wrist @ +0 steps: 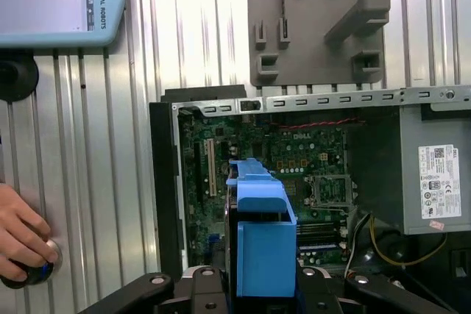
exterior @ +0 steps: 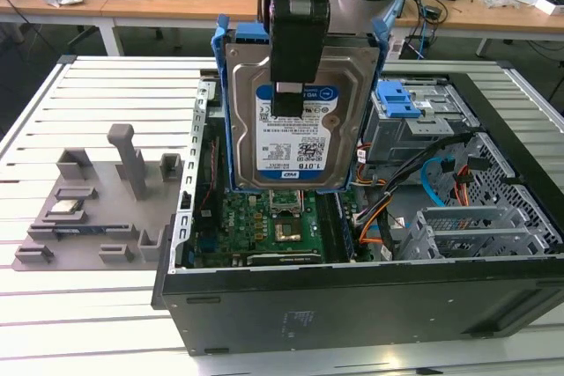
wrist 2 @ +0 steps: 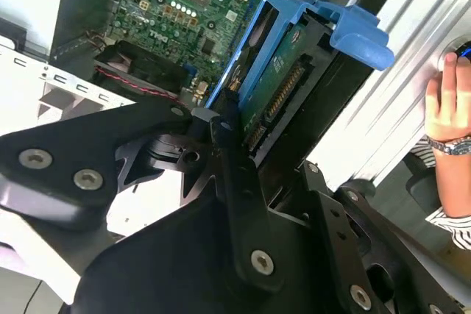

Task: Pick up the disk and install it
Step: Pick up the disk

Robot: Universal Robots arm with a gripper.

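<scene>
Slatted bench (exterior: 106,85), open PC case (exterior: 352,292). My gripper (exterior: 287,94) clamps disk (exterior: 300,151): upright, long axis vertical, above motherboard (exterior: 273,217). I judge drive cage (exterior: 414,129) at disk's 3 o'clock, exterior view.

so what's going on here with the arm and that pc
The robot arm's gripper is shut on the disk, holding it upright with its label facing the exterior view. The disk hangs above the open computer case, over the motherboard, and is not yet seated in any bay. A grey fixture tray lies on the table at the exterior view's left. A person's hand rests on the table near the case.
</scene>
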